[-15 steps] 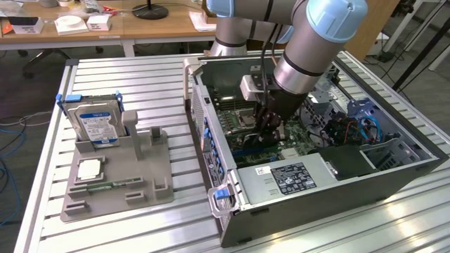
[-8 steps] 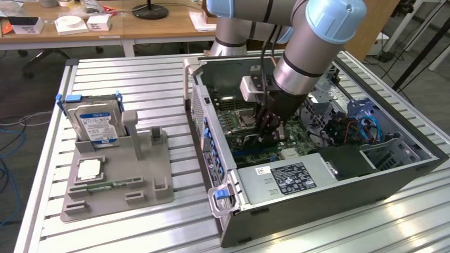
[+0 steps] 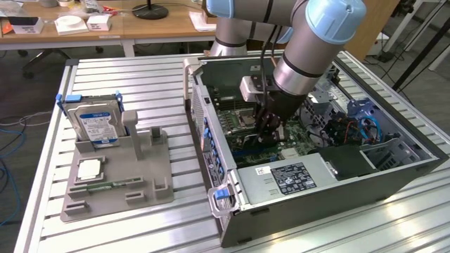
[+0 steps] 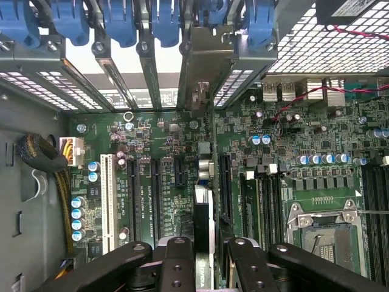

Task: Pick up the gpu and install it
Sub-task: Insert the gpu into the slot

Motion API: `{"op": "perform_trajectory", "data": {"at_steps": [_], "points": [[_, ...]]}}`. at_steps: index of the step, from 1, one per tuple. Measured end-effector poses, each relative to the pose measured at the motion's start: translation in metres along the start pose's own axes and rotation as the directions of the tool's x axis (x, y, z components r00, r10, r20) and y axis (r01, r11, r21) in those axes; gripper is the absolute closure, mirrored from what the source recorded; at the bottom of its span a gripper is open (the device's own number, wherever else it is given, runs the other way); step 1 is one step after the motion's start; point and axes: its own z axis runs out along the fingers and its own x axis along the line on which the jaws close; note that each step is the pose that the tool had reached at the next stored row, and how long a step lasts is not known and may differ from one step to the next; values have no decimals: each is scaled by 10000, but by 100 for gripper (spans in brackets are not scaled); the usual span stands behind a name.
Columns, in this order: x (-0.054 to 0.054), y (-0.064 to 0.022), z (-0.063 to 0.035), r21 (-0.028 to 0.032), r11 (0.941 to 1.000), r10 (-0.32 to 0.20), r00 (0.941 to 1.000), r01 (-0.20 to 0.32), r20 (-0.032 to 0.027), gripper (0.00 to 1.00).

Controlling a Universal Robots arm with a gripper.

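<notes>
My gripper reaches down into the open computer case, low over the green motherboard. In the wrist view its two black fingers are shut on the gpu, a thin dark card seen edge-on between them. The card stands upright over the motherboard, lined up with a black expansion slot, and its silver metal bracket lies against the rear slot openings under the blue latches. Whether the card's lower edge sits in the slot is hidden.
A grey fixture at the exterior view's left holds a hard drive, a square chip and a memory stick. Inside the case are the power supply, blue cables and the CPU socket. A white slot flanks the black slots.
</notes>
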Motion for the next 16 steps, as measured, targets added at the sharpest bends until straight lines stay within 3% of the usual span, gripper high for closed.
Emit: {"op": "perform_trajectory", "data": {"at_steps": [16], "points": [[39,-45,-8,4,10000,0,10000,0,-9,74]]}}
